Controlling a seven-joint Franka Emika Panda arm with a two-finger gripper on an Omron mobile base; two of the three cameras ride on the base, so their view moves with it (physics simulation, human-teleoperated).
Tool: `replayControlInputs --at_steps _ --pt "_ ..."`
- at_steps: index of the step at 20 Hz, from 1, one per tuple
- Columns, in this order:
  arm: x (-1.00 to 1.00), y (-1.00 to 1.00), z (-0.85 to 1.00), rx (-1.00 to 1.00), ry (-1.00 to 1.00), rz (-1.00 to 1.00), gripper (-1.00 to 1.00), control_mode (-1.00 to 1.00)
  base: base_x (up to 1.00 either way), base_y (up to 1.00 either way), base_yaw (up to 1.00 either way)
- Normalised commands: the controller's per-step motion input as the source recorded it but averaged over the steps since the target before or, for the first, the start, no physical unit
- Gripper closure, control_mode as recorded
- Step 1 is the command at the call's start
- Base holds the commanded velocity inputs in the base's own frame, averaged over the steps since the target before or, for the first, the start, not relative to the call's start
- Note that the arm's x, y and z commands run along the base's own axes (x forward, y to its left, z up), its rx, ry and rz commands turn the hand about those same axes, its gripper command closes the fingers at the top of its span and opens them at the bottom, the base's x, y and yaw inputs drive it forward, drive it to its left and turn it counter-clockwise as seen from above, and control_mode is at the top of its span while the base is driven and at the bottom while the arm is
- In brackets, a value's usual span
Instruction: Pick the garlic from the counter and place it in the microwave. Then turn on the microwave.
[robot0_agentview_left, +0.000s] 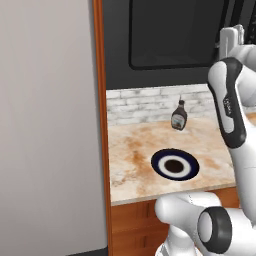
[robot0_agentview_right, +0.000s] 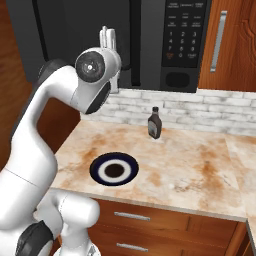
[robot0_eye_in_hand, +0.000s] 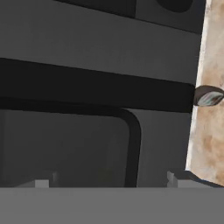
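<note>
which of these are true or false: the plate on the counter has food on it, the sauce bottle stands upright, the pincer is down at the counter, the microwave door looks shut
1. The plate on the counter has food on it. False: its dark centre is bare, and no garlic lies on it.
2. The sauce bottle stands upright near the brick wall strip. True.
3. The pincer is down at the counter. False: it is raised in front of the microwave, well above the counter.
4. The microwave door looks shut. True: in the base views its dark glass window sits flush with the front.
5. The pincer grips the bottle. False: the pincer is open and holds nothing.
</note>
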Motion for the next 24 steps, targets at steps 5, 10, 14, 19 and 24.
replayControlInputs --at_steps 5,10,14,19,24 --pt "-0.4 -0.01 0.08 -0.02 -0.03 0.14 -1.0 -1.0 0.0 0.0 0.0" --pt "-0.38 0.0 0.07 -0.18 -0.02 0.19 -1.0 -1.0 0.0 0.0 0.0" --pt "-0.32 -0.06 0.05 -0.22 -0.02 0.22 -1.0 -1.0 0.0 0.0 0.0" --pt "-0.33 -0.11 0.03 -0.23 -0.11 0.21 -1.0 -1.0 0.0 0.0 0.0" --pt "-0.2 -0.08 0.0 -0.2 -0.13 0.03 -1.0 -1.0 0.0 0.0 0.0"
